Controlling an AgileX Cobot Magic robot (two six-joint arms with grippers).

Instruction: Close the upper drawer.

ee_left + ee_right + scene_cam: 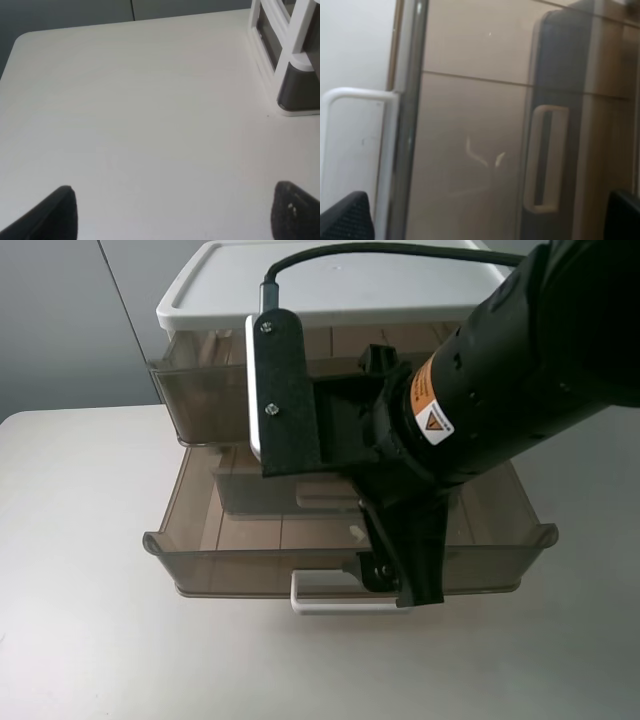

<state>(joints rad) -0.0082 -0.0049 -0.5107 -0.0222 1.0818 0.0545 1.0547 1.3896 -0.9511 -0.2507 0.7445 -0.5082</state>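
The upper drawer (205, 400) was not yet shut. The right gripper (400, 588) was held wide open and empty over the bottom drawer (250, 565). A push on the upper front seemed needed next.

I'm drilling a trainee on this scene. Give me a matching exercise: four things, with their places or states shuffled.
1 wide smoky-brown translucent plastic drawer
2 flat white plastic cabinet top
3 black left gripper
4 black right gripper

A jaws open over the pale table
B pulled far out
C jaws open by the white loop handle
D partly behind the black arm

Pairs: 1-B, 2-D, 3-A, 4-C
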